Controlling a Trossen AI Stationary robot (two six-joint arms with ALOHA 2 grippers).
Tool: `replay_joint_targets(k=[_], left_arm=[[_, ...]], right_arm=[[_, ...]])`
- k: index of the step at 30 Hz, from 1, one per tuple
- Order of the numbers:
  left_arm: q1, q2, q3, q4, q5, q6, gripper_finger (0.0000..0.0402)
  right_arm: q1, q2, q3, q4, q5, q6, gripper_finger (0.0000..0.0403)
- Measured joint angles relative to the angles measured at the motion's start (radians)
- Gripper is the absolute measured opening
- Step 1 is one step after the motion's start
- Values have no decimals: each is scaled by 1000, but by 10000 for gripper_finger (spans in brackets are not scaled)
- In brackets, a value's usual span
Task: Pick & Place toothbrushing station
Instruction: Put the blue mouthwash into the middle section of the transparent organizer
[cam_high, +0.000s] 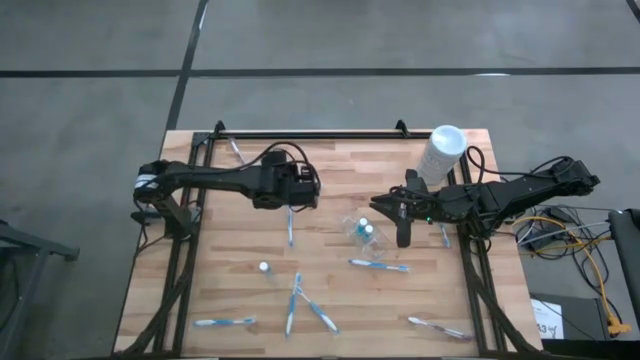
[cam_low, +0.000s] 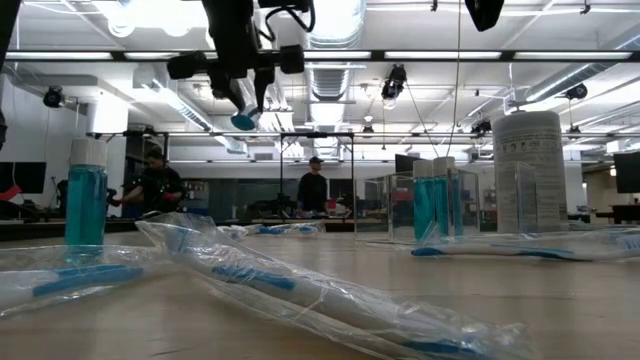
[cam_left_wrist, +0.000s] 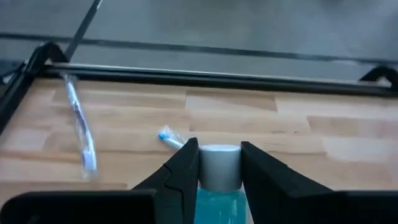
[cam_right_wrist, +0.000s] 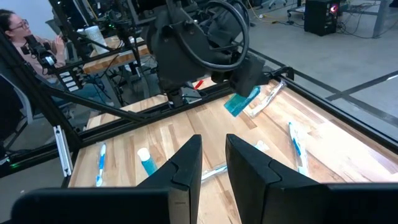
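Left wrist view: my left tool (cam_left_wrist: 219, 180) is clamping a small blue tube (cam_left_wrist: 219, 200) by its white cap, lifted above the bench (cam_left_wrist: 261, 124). Beyond it, a toothbrush (cam_left_wrist: 81, 127) is lying near the bench's far rail. My right tool (cam_right_wrist: 213, 163) is hovering over the bench with its fingers narrowly apart, gripping nothing. The clear box (cam_high: 362, 229) is sitting near mid-bench, just beside my right tool, with more toothbrushes scattered nearer the front edge.
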Motion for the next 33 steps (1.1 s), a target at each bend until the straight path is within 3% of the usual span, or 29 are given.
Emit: replay_joint_targets(k=[17, 20, 26, 33], left_arm=[[-21, 0, 0, 258, 29, 203, 106], [-29, 0, 0, 297, 31, 307, 106], [-46, 0, 0, 419, 75, 685, 106], [-45, 0, 0, 532, 129, 715, 106]], right_arm=[[0, 0, 0, 0, 0, 0, 68], [0, 0, 0, 0, 0, 0, 68], [0, 0, 0, 0, 0, 0, 68], [0, 0, 0, 0, 0, 0, 68]])
